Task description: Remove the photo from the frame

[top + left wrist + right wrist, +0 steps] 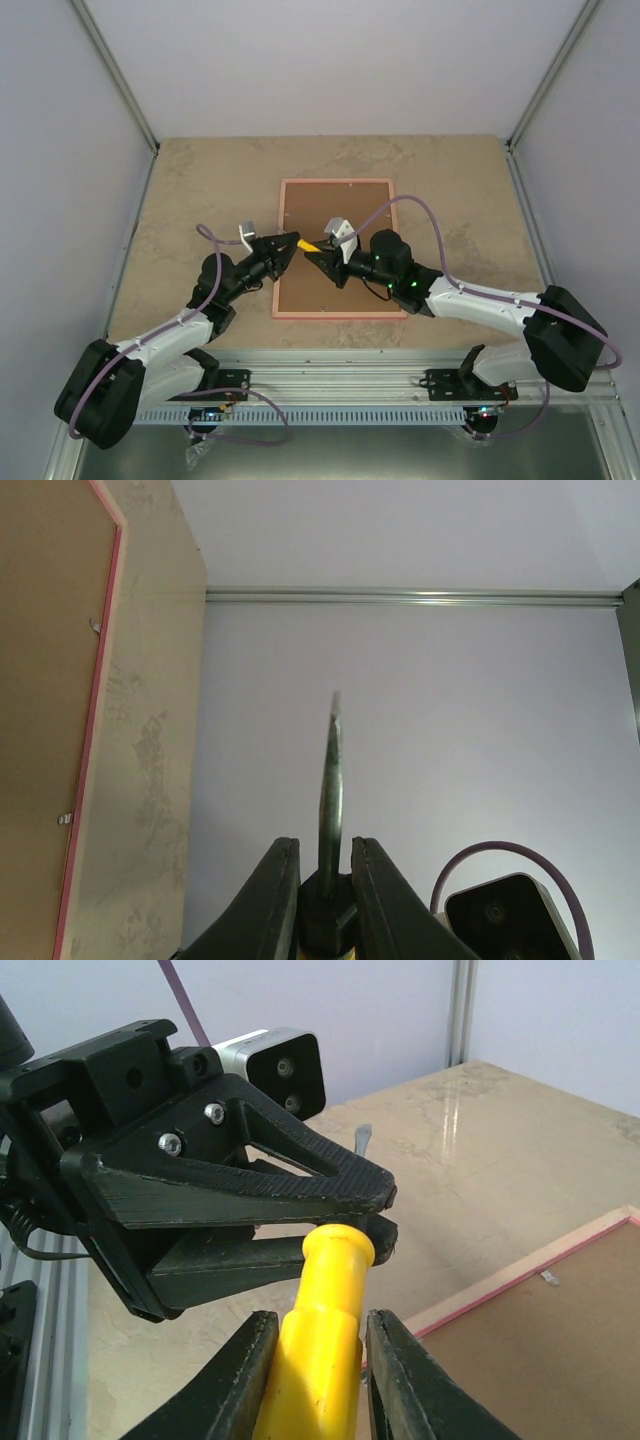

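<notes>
- My left arm (165,340) reaches in from the near-left base on a diagonal. Its wrist is rolled onto its side, so in its own camera the counter (210,190) stands up along the left.
- My right arm (480,305) comes from the near right with the elbow bent, its wrist pointing left at the other arm.
- The two meet tip to tip over the left half of the frame (312,292), just inside its left edge.
- The left fingers (300,1185) are narrow, clamped on a yellow-handled tool (310,243). Its metal blade (330,780) sticks out past them.
- The right fingers (245,1380) sit narrow on either side of the yellow handle (325,1340) and are still closing, with a small gap left beside it.
- The frame lies flat mid-counter with its brown back up, pink rim all round and small metal tabs (93,626) along one edge. I cannot see the photo from this side.
- The tool hangs clear of the frame's back. I cannot judge how high.
- Bare counter runs left, right and beyond the frame. Its near edge lies close to the base rail (330,362), and the white walls (60,150) stand well apart.
</notes>
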Robot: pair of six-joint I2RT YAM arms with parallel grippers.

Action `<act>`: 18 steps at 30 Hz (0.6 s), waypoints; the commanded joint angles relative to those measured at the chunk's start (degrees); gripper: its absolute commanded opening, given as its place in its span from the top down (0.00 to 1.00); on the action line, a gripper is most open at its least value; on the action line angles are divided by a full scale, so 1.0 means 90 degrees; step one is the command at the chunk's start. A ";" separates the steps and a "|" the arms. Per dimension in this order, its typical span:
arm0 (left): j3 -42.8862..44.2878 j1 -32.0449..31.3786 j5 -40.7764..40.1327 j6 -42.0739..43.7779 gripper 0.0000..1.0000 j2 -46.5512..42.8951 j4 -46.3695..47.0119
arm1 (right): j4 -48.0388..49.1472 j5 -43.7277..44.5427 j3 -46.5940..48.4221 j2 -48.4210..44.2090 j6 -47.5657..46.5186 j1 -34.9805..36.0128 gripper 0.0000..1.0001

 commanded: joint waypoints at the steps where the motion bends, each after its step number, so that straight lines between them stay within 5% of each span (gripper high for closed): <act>1: -0.0068 0.0028 0.0029 -0.0128 1.00 -0.0072 0.0089 | 0.0171 -0.0051 0.0127 -0.0002 -0.0139 0.0020 0.75; 7: -0.0078 0.0023 0.0028 -0.0069 0.95 -0.0061 0.0024 | 0.0012 -0.0001 0.0184 0.0025 -0.0155 0.0020 0.92; 18: 0.0011 0.0165 -0.0145 0.1296 0.55 -0.0156 -0.1301 | -0.1216 0.0197 0.0499 0.0054 -0.0539 -0.0023 1.00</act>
